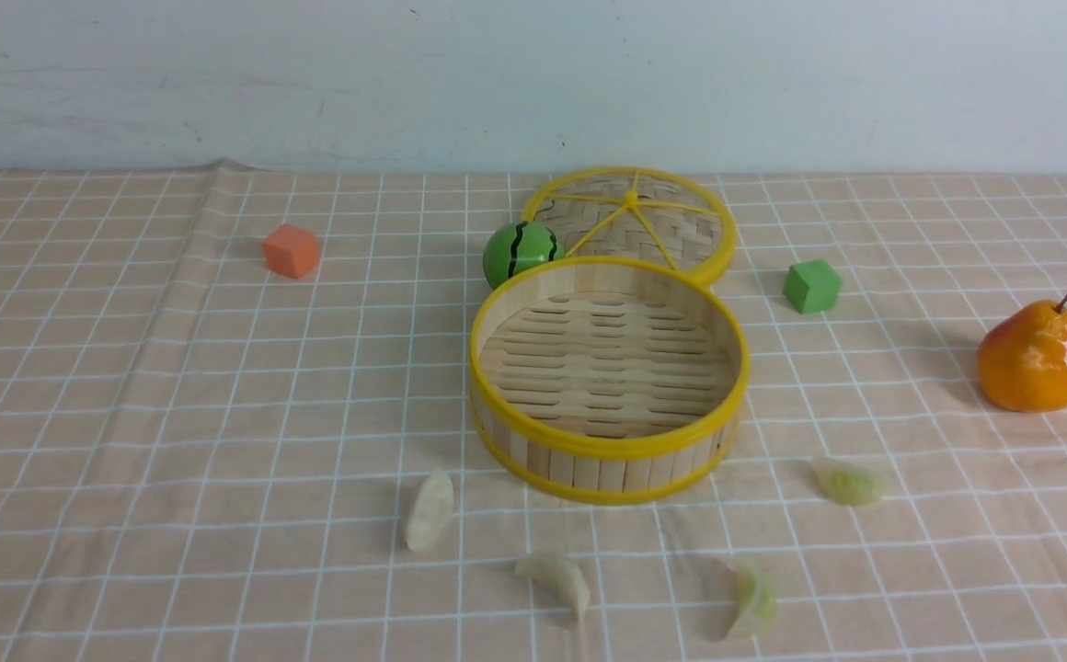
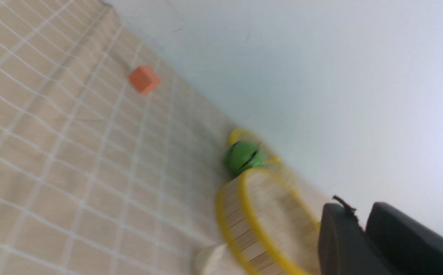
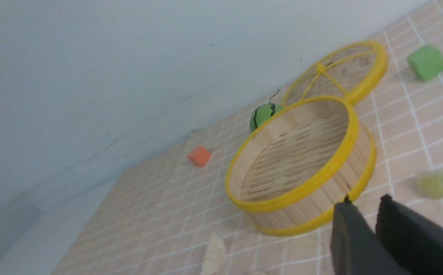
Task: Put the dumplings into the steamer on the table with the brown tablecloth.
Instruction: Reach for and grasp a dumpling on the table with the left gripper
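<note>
Neither arm shows in the front view, only in the wrist views.

Left end effector [image 2: 361, 214]: closed, nothing between the fingers. It is held clear of the table [image 1: 83, 414] and tilted, pointing across at the steamer [image 1: 607, 452] from its left side.

Right end effector [image 3: 372, 214]: closed to a slit, empty. It is raised over the cloth [image 1: 911, 570] and tilted, with its tips well away from the steamer.

The steamer sits upright mid-table. All four dumplings lie on the cloth outside it, between it and the near edge:
- left white dumpling [image 1: 429, 510], just off the steamer's near-left wall
- mid white dumpling [image 1: 554, 579], closer to the near edge
- near green dumpling [image 1: 752, 602], also closer to the near edge
- right green dumpling [image 1: 851, 482], off the steamer's near-right side

The lid [image 1: 630, 221] lies flat behind the steamer and the ball [image 1: 520, 253] is at the lid's left. The orange cube [image 1: 292, 250] is far-left, the green cube [image 1: 811, 285] right of the lid, and the pear [image 1: 1033, 354] by the right edge.
</note>
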Motion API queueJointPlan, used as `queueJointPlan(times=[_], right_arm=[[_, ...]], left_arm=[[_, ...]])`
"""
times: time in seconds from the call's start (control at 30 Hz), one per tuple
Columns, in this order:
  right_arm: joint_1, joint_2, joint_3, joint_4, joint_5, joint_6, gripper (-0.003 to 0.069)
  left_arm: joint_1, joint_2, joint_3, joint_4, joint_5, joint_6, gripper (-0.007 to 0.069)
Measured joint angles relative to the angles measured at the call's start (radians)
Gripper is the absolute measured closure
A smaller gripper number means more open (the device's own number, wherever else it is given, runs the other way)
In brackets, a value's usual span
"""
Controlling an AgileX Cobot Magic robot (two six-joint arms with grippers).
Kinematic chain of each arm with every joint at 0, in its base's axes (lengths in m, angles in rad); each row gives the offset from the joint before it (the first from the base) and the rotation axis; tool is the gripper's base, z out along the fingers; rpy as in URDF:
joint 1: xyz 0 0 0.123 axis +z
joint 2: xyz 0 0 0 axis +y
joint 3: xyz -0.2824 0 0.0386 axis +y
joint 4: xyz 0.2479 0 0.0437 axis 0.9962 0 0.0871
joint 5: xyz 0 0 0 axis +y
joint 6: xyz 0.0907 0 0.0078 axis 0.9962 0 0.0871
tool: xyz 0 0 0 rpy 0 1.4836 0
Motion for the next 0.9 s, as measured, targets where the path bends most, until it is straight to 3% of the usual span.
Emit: queueJointPlan(times=[0.1, 0.23, 0.3, 0.4, 0.57, 0.77, 0.9], right_arm=[[0.000, 0.185, -0.144, -0.083, 0.077, -0.074, 0.0671], [0.001, 0.474, -0.359, -0.237, 0.388, -0.189, 0.0678], [0.008, 0.558, -0.411, -0.263, 0.483, -0.211, 0.0678], [0.090, 0.748, -0.499, -0.303, 0.625, -0.240, 0.0677], [0.257, 0.849, -0.519, -0.370, 0.652, -0.250, 0.0674], [0.344, 0.861, -0.521, -0.460, 0.664, -0.218, 0.0672], [0.347, 0.861, -0.522, -0.474, 0.663, -0.211, 0.0669]], left_arm=[[0.000, 0.215, -0.167, 0.090, 0.186, 0.104, 0.0638], [-0.019, 0.468, -0.363, 0.128, 0.425, 0.224, 0.0638], [-0.040, 0.533, -0.395, 0.134, 0.459, 0.239, 0.0638], [-0.166, 0.699, -0.469, 0.162, 0.497, 0.258, 0.0638], [-0.350, 0.899, -0.534, 0.267, 0.497, 0.236, 0.0624], [-0.482, 1.105, -0.611, 0.330, 0.485, 0.190, 0.0449], [-0.549, 1.293, -0.681, 0.347, 0.412, 0.190, 0.0243]])
